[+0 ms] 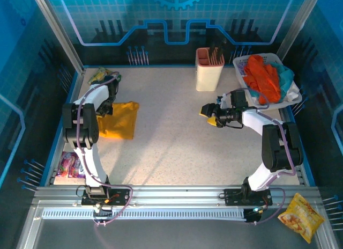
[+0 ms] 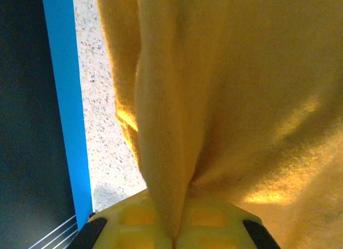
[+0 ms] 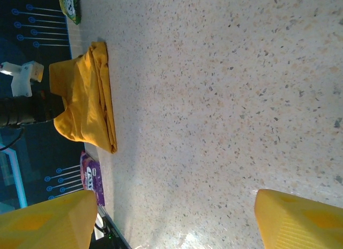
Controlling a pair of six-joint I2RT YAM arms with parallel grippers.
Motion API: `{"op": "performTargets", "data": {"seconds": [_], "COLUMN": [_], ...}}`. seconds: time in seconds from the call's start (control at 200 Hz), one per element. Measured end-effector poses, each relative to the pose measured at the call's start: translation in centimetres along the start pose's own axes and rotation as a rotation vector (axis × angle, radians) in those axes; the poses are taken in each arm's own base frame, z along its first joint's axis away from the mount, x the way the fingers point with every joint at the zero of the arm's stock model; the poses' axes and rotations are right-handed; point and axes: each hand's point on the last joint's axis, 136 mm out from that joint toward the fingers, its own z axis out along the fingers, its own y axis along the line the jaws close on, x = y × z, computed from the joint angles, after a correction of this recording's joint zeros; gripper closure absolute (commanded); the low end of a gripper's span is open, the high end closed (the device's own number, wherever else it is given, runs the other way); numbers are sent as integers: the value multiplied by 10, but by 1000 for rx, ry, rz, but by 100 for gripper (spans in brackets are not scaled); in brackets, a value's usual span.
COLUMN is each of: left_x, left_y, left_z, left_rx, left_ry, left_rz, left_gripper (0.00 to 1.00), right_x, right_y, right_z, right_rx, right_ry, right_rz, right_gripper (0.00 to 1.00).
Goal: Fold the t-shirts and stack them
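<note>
1. Near left of the surface (image 1: 177,147): the yellow tee (image 1: 120,120) is lying close to the left border, bunched and already doubled over rather than spread flat. Judging the step: this first shirt is already folded and is being shifted toward the left border, and no stack is showing yet.
2. The left tool (image 2: 174,230) is clamping a ridge of that tee. The cloth is running straight out from between its yellow fingers (image 2: 134,219), with no gap to be seen beside the fabric. In the right wrist view one edge of the tee is standing up off the surface beside the left arm.
3. The next move is likely calling for that pinched edge to be pulled a little further left and let go. The cloth is soft, so it is apt to sag or crease if it is released early.
4. Mid surface, right side: the right tool (image 1: 206,110) is hovering over bare surface, pointing toward the tee but well apart from it. Its fingers are spread wide and are holding nothing.
5. Far right: a white basket (image 1: 241,61) is holding an orange-red shirt (image 1: 262,77) heaped on top, with a teal shirt (image 1: 285,74) showing beside it. Both are waiting unfolded.
6. Far middle: a beige holder (image 1: 209,72) is standing just beside the basket.
</note>
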Motion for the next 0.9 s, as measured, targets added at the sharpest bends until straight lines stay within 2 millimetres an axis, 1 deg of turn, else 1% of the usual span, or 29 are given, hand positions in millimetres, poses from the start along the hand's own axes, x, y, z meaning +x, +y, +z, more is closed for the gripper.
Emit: {"op": "performTargets", "data": {"seconds": [0.145, 0.425, 0.615, 0.64, 0.68, 0.74, 0.755, 0.821, 0.876, 0.901], "left_x": [-4, -9, -12, -13, -13, -14, -14, -15, -16, -16], "left_y": [5, 24, 30, 31, 32, 34, 35, 38, 41, 42], "left_z": [6, 19, 22, 22, 23, 24, 24, 25, 25, 25], "left_rx": [-20, -63, -87, -88, -91, -97, -98, -108, -119, -123], "left_ry": [-7, 1, -8, -9, -11, -13, -14, -15, -18, -20], "left_rz": [7, -29, -27, -28, -31, -37, -37, -43, -54, -56], "left_gripper": [100, 100, 100, 99, 95, 87, 80, 60, 38, 27], "right_x": [2, 3, 5, 5, 5, 5, 5, 5, 5, 5], "right_y": [-2, -5, -9, -9, -8, -9, -9, -9, -9, -9], "right_z": [1, 3, 5, 5, 5, 5, 5, 5, 6, 6], "right_rx": [3, 6, 12, 12, 11, 11, 11, 11, 12, 12], "right_ry": [9, 18, 27, 28, 28, 28, 27, 28, 29, 29], "right_rz": [2, 8, 12, 12, 12, 12, 11, 11, 13, 14], "right_gripper": [22, 22, 22, 22, 22, 22, 22, 22, 22, 22]}}
